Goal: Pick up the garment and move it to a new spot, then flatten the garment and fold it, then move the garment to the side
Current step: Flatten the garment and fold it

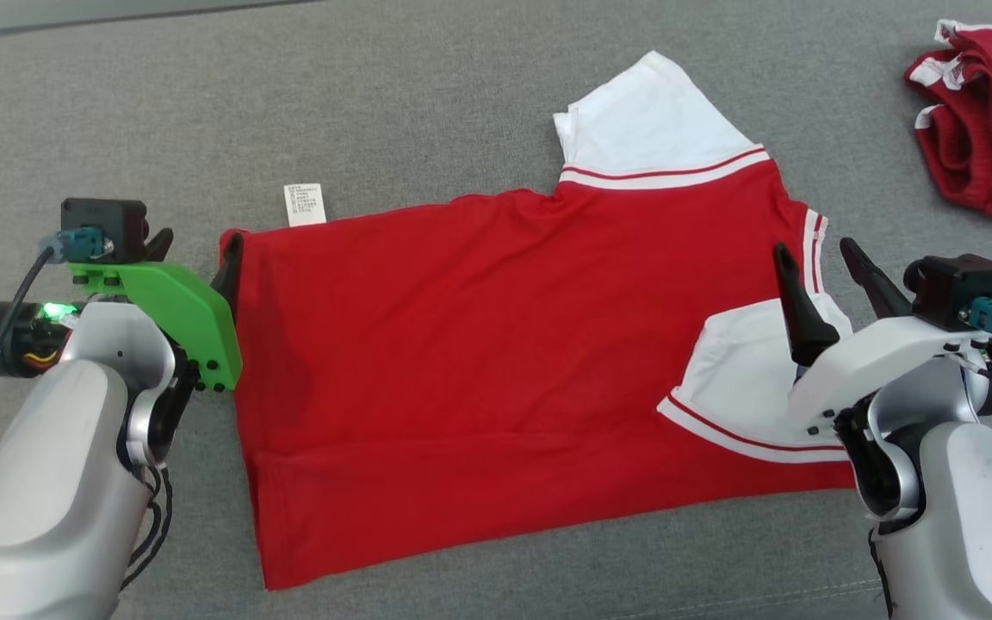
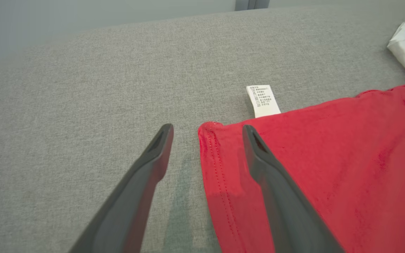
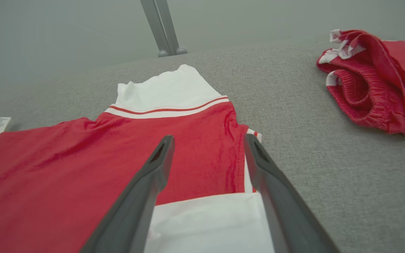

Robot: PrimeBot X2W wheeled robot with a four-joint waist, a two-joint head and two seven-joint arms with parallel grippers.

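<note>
Head view has both hands spread wide, holding nothing. The left hand (image 1: pixel 195 248) straddles the hem corner of the red garment (image 1: pixel 496 362), and the right hand (image 1: pixel 813 250) hovers over the shoulder end, where a white sleeve (image 1: pixel 737 387) is folded onto the body. The garment lies flat mid-counter (image 1: pixel 427 103), with the care label (image 1: pixel 305 204) poking out the far edge and the other sleeve (image 1: pixel 642 112) sticking out. I'd guess folding's the step now — tuck that stray sleeve in first, then pinch every layer at each corner and lift both ends evenly. The crumpled red pile (image 1: pixel 987 129) sits well apart.
</note>
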